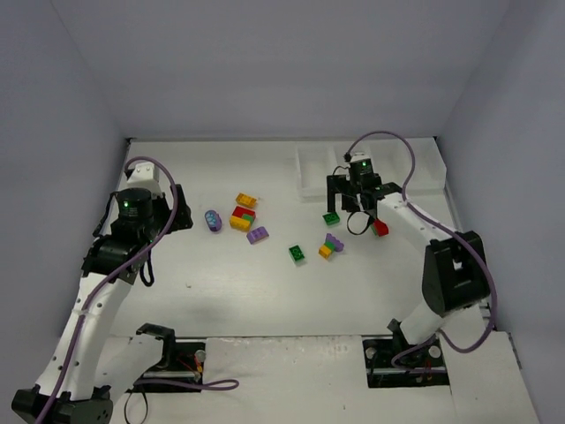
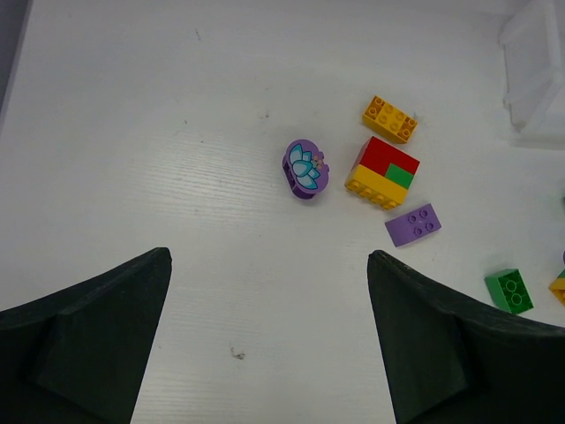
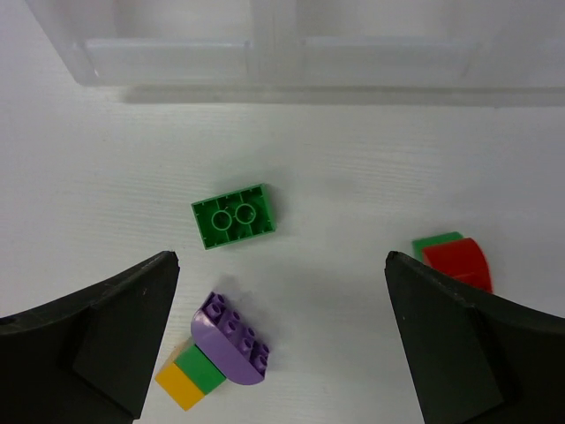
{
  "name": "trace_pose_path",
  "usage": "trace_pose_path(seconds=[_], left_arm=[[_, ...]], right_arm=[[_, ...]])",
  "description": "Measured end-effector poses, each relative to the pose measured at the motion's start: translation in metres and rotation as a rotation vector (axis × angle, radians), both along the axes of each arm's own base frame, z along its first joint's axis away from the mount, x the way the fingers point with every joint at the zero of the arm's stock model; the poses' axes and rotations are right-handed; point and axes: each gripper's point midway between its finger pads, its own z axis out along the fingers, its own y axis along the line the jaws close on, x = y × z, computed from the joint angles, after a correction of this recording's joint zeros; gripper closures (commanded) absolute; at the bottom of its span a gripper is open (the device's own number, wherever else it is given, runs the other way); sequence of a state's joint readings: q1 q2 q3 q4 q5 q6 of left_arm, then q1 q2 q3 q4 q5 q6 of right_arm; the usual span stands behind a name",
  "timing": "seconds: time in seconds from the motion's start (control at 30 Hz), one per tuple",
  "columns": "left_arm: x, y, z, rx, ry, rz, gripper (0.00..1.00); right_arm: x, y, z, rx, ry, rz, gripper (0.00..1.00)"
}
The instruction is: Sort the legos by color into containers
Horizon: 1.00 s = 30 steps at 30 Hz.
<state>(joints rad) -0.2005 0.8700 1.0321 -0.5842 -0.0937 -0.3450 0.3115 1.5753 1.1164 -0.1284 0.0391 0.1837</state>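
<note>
The legos lie scattered on the white table. My right gripper (image 1: 353, 208) (image 3: 281, 256) hovers open just in front of the containers (image 1: 313, 172) (image 3: 274, 62). Below it are an upturned green brick (image 3: 234, 215), a purple-green-yellow clump (image 3: 231, 352) and a red-green clump (image 3: 455, 262), none between the fingers. My left gripper (image 1: 184, 212) (image 2: 269, 253) is open and empty, well short of a purple flower-printed piece (image 2: 305, 169). Beyond that lie a yellow brick (image 2: 389, 118), a red-yellow-green clump (image 2: 382, 172) and a purple brick (image 2: 413, 223).
Another green brick (image 1: 297, 253) (image 2: 508, 291) lies mid-table between the two groups. Grey walls close the table at the back and both sides. The arm bases and purple cables sit along the near edge.
</note>
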Motion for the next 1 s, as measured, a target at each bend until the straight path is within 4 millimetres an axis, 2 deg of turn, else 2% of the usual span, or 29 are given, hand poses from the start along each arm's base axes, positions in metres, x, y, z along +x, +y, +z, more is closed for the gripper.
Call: trace_pose_path(seconds=[0.17,0.4,0.5,0.6,0.7,0.73,0.83,0.93,1.0], left_arm=[[-0.004,0.001,-0.002,0.001,0.011,0.001,0.14],[-0.009,0.002,-0.007,0.001,0.019,0.002,0.14],[-0.012,0.002,-0.012,0.003,0.036,0.002,0.14],[-0.014,0.002,-0.014,0.004,0.044,0.002,0.14],[-0.016,0.003,-0.014,0.004,0.046,0.003,0.14],[-0.016,0.003,-0.013,0.004,0.046,0.003,0.14],[-0.018,0.003,-0.013,0.004,0.046,0.003,0.14],[-0.018,0.003,-0.013,0.003,0.046,0.004,0.14],[-0.017,0.003,-0.013,0.003,0.046,0.004,0.14]], right_arm=[[-0.004,0.02,-0.043,0.009,0.103,0.059,0.04],[0.001,0.038,-0.079,0.0,0.158,0.097,0.05],[0.003,0.044,-0.092,-0.011,0.18,0.109,0.12],[0.006,0.046,-0.101,-0.023,0.19,0.115,0.24],[0.01,0.048,-0.101,-0.023,0.18,0.117,0.5],[0.01,0.047,-0.1,-0.027,0.178,0.115,0.66],[0.013,0.046,-0.099,-0.031,0.167,0.108,0.9],[0.014,0.047,-0.095,-0.042,0.152,0.115,0.96],[0.018,0.049,-0.082,-0.041,0.112,0.119,0.97]])
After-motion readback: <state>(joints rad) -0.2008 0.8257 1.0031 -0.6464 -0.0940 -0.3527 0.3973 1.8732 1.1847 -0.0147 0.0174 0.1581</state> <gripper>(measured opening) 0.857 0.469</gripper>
